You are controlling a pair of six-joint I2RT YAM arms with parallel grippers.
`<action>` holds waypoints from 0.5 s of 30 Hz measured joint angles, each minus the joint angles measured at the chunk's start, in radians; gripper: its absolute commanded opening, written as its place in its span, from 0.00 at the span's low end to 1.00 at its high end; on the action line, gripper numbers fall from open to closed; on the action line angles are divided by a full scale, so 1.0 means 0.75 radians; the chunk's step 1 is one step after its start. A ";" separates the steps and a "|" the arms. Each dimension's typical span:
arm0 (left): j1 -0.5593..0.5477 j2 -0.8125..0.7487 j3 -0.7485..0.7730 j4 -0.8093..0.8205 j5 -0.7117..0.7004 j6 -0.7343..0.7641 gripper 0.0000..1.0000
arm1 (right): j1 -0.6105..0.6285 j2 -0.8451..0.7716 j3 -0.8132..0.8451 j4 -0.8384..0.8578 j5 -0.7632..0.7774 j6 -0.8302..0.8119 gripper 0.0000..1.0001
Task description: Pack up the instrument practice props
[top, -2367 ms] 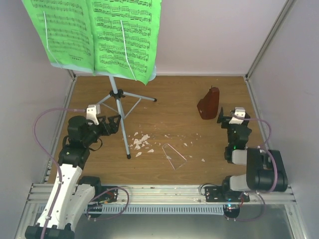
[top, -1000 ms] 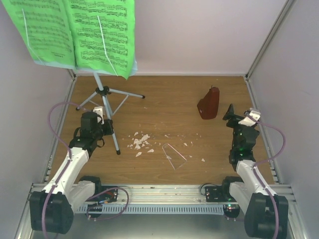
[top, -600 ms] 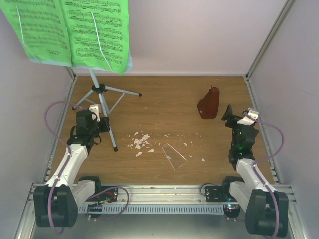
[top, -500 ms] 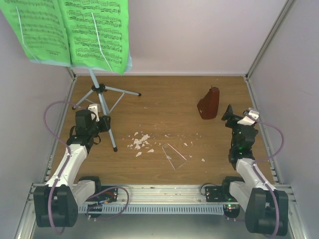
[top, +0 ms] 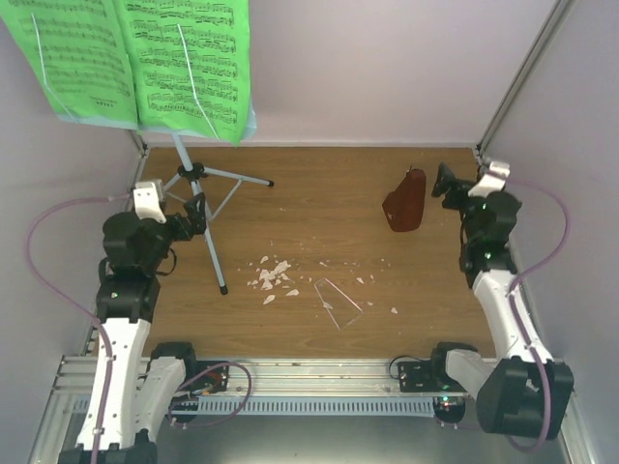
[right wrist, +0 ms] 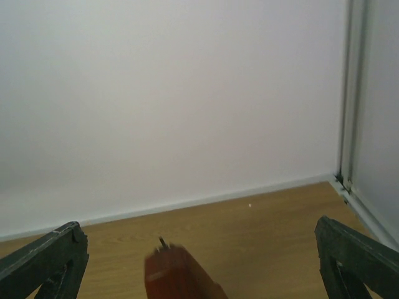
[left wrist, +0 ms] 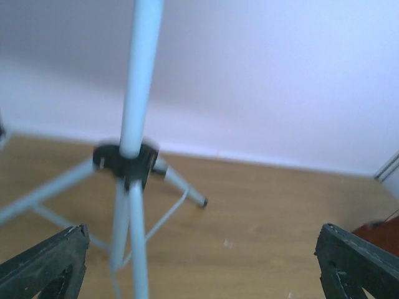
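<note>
The music stand [top: 191,172] rests on its grey tripod legs at the back left, and green sheet music [top: 145,58] covers its desk. My left gripper [top: 196,215] is open just left of the stand's near leg and holds nothing. In the left wrist view the pole [left wrist: 140,75] and hub [left wrist: 124,163] sit left of centre between the spread fingers [left wrist: 43,265]. The reddish-brown metronome [top: 404,201] stands at the back right. My right gripper [top: 445,181] is open beside it, to its right. The metronome [right wrist: 177,274] shows low between the right fingertips [right wrist: 358,261].
White crumbs [top: 271,275] lie scattered mid-floor beside a thin clear strip [top: 337,302]. Walls close in the left, back and right sides. A metal rail [top: 309,372] runs along the near edge by the arm bases.
My left gripper has opened a little wider and drawn back to the left. The right arm has reached farther back, level with the metronome. The stand stays where it was.
</note>
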 measured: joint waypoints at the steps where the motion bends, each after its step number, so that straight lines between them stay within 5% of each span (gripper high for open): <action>1: 0.000 -0.012 0.054 -0.028 0.008 0.020 0.99 | 0.000 0.038 0.102 -0.085 -0.024 -0.022 1.00; 7: 0.000 0.092 0.387 -0.041 -0.057 0.152 0.99 | 0.000 0.263 0.446 -0.440 -0.096 -0.136 1.00; 15: 0.002 -0.052 0.103 0.135 -0.085 0.183 0.99 | 0.006 0.574 0.605 -0.731 -0.349 -0.291 0.91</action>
